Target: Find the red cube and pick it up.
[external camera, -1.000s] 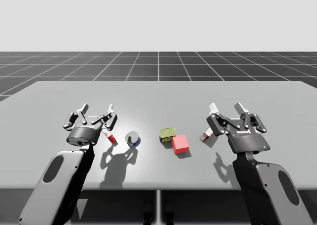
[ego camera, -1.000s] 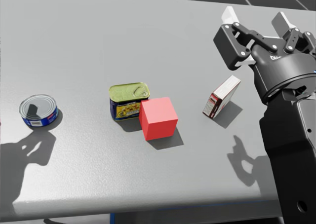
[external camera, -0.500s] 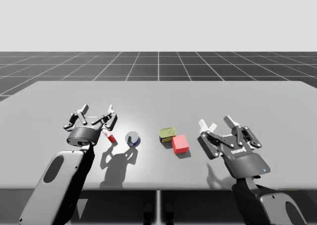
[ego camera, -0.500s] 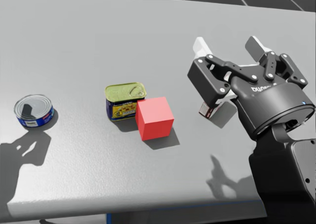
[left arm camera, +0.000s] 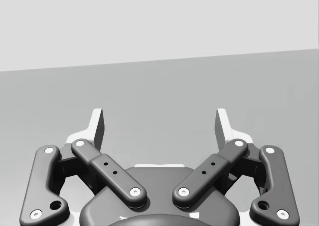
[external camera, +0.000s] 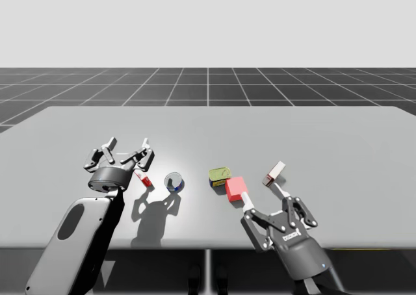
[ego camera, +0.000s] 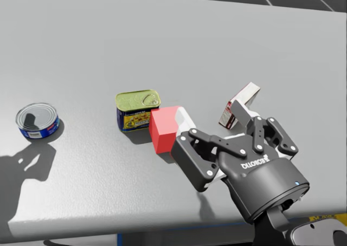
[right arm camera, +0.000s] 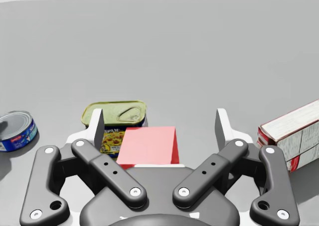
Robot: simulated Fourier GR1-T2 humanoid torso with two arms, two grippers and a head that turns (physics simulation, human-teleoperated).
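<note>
Red cube (ego camera: 162, 128) flat, no long axis, beside rectangular can (ego camera: 136, 109), partly hidden behind right gripper (ego camera: 213, 117), jaws spread, left gripper (left arm camera: 159, 126) likewise.

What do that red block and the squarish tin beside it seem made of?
The red cube looks like matte plastic or painted wood: flat even colour, no shine. The rectangular can looks like metal: dull greenish-gold lid with a pressed outline, printed label round its sides.

The green-topped can (external camera: 220, 176) sits just beside the red cube (external camera: 236, 188), toward the far left corner. Toward the table (external camera: 208, 126) front edge, nothing blocks it.
</note>
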